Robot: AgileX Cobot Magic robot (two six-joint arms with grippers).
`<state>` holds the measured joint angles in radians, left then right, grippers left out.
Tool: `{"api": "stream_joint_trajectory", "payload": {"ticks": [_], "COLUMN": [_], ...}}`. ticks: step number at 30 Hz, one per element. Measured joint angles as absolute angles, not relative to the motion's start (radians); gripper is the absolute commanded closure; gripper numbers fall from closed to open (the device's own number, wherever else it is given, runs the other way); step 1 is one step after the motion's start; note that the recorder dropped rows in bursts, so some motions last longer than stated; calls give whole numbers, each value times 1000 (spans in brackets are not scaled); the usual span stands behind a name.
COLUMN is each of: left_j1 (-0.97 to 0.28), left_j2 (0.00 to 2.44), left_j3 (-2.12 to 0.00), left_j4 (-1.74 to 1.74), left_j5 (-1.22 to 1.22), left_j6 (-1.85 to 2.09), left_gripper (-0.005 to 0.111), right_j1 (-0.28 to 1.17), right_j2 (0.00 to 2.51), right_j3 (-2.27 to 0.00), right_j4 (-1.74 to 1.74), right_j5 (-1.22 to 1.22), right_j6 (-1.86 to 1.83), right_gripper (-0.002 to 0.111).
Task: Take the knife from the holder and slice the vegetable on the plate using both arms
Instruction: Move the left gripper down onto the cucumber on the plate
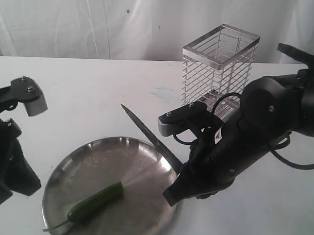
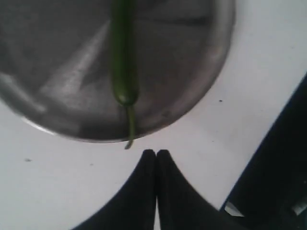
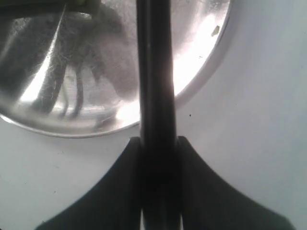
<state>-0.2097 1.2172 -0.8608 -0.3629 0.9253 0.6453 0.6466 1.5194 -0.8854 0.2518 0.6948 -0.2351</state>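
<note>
The knife (image 1: 151, 135) is already out of the holder (image 1: 219, 68), which stands empty at the back of the table (image 1: 86, 89), well apart from the plate (image 1: 93, 161). So the first part of the task is judged done, and the slicing is all that is left: the chili (image 1: 96, 200) lies whole on the plate, with no cut pieces to be seen.

The knife is held by the right gripper (image 3: 158, 148); in the right wrist view the handle is clamped tight between the two fingers (image 3: 127, 165), with the blade running out over the plate rim. In the exterior view the blade slants up and away from the gripper, its tip pointing toward the back left, above the table just past the plate's far edge. Its long axis crosses the right rim of the plate and is not yet over the chili.

The chili lies in the near half of the plate, its long axis running diagonally from the plate's middle toward the near left rim, where the thin stem (image 2: 130, 127) reaches the edge.

The left gripper (image 2: 156, 158) is seen with its fingers pressed together and nothing between them, just off the plate rim beside the stem tip. The chili is not yet steadied by it.
</note>
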Motion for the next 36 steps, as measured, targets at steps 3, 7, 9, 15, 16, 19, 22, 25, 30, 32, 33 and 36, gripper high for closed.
{"api": "stream_joint_trajectory", "payload": {"ticks": [3,7,9,15,16,19,22,25,30,32,33,36], "left_j1": [-210,-219,-240,-347,-366,-397,-403,-405,-405,-405,-405,-405], "left_j2": [1218,1218,1219,1272,1288,1337,1395,1458,1514,1524,1528,1544], "left_j3": [-815,-736,-697,-647,-647,-647,-647,-647,-647,-647,-647,-647], "left_j4": [-426,-516,-562,-594,-595,-583,-574,-570,-568,-568,-570,-570], "left_j5": [925,820,718,514,484,391,312,278,229,227,224,224], "left_j6": [740,897,940,1048,1058,1070,1074,1077,1078,1078,1078,1078], "left_gripper": [64,45,45,45,45,45,45,45,45,45,45,48], "right_j1": [647,647,647,647,647,647,647,647,647,647,647,647], "right_j2": [1519,1519,1519,1519,1519,1519,1519,1519,1519,1519,1519,1519], "right_j3": [-885,-885,-885,-885,-885,-885,-885,-885,-885,-885,-885,-885], "right_j4": [252,252,252,252,252,252,252,252,224,222,221,220], "right_j5": [695,695,695,695,695,695,693,691,682,680,680,680], "right_j6": [-235,-235,-235,-235,-235,-235,-235,-235,-215,-211,-209,-209], "right_gripper": [108,108,108,108,108,108,108,108,108,108,108,108]}}
